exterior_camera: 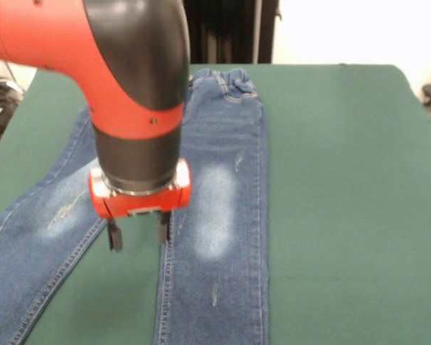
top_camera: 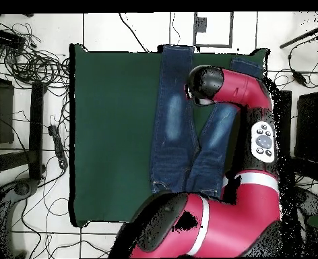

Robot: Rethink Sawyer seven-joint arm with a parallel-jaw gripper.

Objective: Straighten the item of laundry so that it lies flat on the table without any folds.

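Already near flat, the small blue denim jeans (exterior_camera: 215,208) lie mid-frame on the dark green felt table (exterior_camera: 345,180), legs splayed; black two-finger gripper (exterior_camera: 138,233) hovers released, empty, and a low drop risks bunching the inseam.

Jeans (exterior_camera: 223,215): blue denim cloth, matt, faded whitish patches, tan stitching.
Table (exterior_camera: 345,180): dark green felt-like cloth, matt.
Arm (exterior_camera: 140,93): glossy red and black plastic shell.
Tool (exterior_camera: 138,234): black matt fingers.
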